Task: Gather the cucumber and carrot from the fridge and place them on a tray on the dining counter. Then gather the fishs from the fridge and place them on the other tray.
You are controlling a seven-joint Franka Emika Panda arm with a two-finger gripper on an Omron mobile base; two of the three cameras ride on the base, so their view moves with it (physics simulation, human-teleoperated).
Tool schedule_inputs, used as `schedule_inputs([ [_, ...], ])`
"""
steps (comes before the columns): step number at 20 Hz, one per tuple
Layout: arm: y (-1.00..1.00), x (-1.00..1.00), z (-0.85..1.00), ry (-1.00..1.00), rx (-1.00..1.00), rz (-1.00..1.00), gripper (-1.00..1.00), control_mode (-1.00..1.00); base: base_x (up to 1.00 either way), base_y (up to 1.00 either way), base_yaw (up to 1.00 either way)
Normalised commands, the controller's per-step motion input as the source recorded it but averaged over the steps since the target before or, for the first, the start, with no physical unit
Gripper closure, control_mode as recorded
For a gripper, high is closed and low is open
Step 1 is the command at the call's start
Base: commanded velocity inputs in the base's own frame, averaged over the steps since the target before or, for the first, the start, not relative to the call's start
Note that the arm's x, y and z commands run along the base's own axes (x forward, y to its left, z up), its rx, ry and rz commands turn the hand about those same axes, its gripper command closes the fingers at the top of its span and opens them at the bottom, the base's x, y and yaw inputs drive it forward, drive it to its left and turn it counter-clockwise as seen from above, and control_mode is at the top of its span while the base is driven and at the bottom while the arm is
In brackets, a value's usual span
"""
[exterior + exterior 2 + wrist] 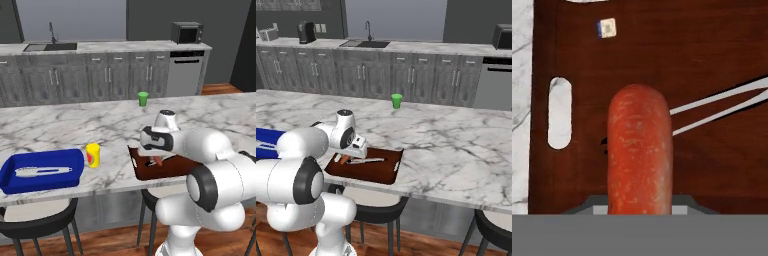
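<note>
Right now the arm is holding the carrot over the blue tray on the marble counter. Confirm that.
Not the blue tray. The carrot is held over the brown wooden tray on the marble counter, as the hand view and right base view show. The blue tray lies further left.

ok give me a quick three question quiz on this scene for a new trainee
1. True or false: the carrot is over the brown tray.
2. Which item stands closest to the blue tray on the dining counter? A) green cup B) yellow cup C) microwave
3. Fill in: the slim silver-grey thing lying inside the blue tray is the ____.

Key:
1. True. In the hand view the carrot is in the tool, with the brown tray right behind it.
2. B, the yellow cup; the green cup stands further back.
3. tongs.
</note>
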Motion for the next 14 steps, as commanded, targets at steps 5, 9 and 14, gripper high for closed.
schedule_inputs([
  [5,0.01,0.03,-0.23,0.0,0.0,0.0,1.0,-1.0,0.0,0.0,0.0],
  [9,0.01,0.07,-0.19,0.0,0.0,0.0,1.0,-1.0,0.0,0.0,0.0],
  [14,0.07,0.15,-0.21,0.0,-0.01,0.0,1.0,-1.0,0.0,0.0,0.0],
])
